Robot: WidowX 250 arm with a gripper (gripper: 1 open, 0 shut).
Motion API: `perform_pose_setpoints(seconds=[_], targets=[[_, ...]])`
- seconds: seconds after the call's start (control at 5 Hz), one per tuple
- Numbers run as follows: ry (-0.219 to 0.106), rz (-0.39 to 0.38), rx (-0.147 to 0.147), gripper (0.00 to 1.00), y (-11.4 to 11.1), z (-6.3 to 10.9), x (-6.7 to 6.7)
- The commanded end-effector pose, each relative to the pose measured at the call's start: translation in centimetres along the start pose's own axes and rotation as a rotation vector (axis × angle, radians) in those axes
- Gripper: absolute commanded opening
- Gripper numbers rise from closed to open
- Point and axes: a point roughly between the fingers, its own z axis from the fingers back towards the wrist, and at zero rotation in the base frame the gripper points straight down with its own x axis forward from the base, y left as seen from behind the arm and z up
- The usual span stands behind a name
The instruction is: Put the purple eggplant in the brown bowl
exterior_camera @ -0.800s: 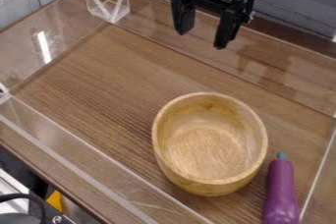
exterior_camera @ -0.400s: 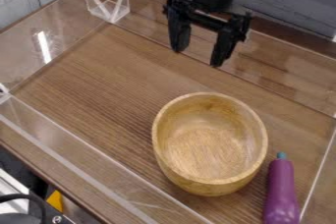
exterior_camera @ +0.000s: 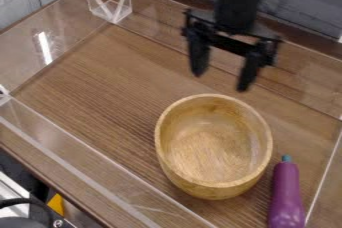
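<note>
Brown bowl (exterior_camera: 214, 147) near bench (exterior_camera: 94, 82) front-right edge, purple eggplant (exterior_camera: 285, 194) just beside (right side); open wood left. Gripper (exterior_camera: 225, 70) above bowl's far rim, pointing down, jaws wide, empty.

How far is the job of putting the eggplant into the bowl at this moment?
Nothing is finished yet. The small glossy purple toy eggplant lies on the wooden table just right of the round light-brown wooden bowl, which is empty. The gripper hangs above the table behind the bowl, its fingers open and holding nothing. Left to do: reach the eggplant, grasp it, lift it, release it in the bowl.
</note>
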Motion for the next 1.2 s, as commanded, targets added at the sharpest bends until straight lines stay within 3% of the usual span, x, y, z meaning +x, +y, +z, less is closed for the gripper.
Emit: perform_pose_setpoints(seconds=[0.0, 0.2, 0.4, 0.6, 1.0], targets=[[-0.055, 0.042, -0.018, 1.00, -4.6, 1.6, -1.1], [-0.069, 0.061, -0.011, 1.00, -8.7, 0.5, -1.8], [-0.078, 0.080, -0.008, 1.00, -8.7, -0.9, -2.7], [-0.088, 0.045, 0.002, 1.00, -9.0, -1.3, -4.0], [-0.102, -0.013, 0.014, 1.00, -9.0, -1.6, -5.1]])
